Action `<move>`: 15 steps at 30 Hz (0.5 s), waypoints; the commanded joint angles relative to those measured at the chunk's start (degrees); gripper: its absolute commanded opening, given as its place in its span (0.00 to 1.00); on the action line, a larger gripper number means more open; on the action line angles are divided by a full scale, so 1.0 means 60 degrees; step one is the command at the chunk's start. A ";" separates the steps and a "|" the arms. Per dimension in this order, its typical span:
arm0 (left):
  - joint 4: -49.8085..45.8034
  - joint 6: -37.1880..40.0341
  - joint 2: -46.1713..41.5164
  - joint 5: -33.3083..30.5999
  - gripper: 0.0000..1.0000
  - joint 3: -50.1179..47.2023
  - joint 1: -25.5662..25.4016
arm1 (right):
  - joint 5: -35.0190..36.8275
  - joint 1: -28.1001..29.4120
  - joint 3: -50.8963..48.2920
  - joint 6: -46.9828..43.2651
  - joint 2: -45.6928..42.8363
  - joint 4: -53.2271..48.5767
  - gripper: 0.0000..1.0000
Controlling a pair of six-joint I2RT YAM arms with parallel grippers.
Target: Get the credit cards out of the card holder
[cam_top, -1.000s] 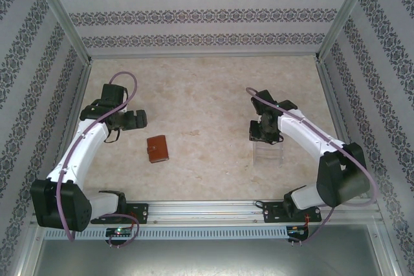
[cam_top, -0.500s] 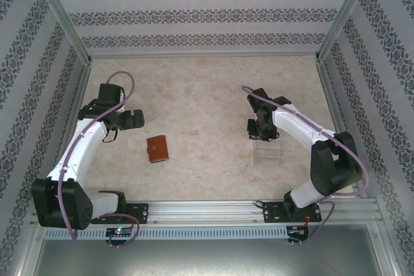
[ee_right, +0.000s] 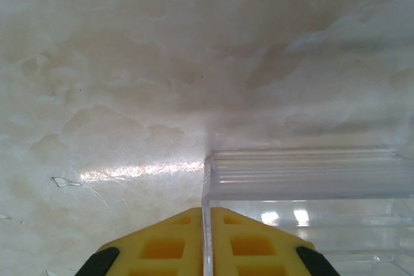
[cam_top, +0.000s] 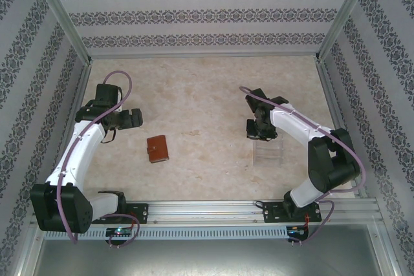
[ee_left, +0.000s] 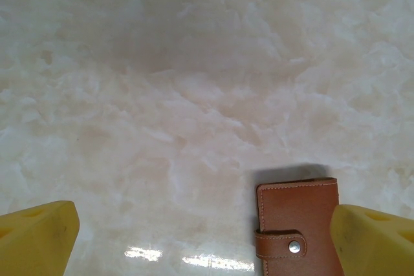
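Barely begun: card holder (cam_top: 158, 149) snapped shut, no cards out. L tool (ee_left: 207, 240) apart; R tool (ee_right: 207, 240) clamps tray (ee_right: 304, 172) wall.

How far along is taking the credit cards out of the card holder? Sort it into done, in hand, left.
Done: nothing; the card holder lies on the table with its tab snapped shut. In hand: the right gripper is shut on the wall of the clear tray; the left gripper hovers open near the holder. Left: unsnap it and pull the cards out.
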 commanded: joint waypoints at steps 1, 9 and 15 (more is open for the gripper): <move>0.0108 0.0185 -0.0018 0.0044 1.00 -0.0045 0.0181 | 0.0257 0.0164 0.0294 -0.0113 0.0056 -0.0215 0.09; 0.0134 0.0157 -0.0009 0.0215 1.00 -0.0056 0.0234 | 0.0443 0.0573 0.0897 0.0070 0.0354 -0.0469 0.06; 0.0134 0.0135 -0.0015 0.0409 1.00 -0.0054 0.0244 | 0.0581 0.1145 0.1944 0.0533 0.1174 -0.0655 0.04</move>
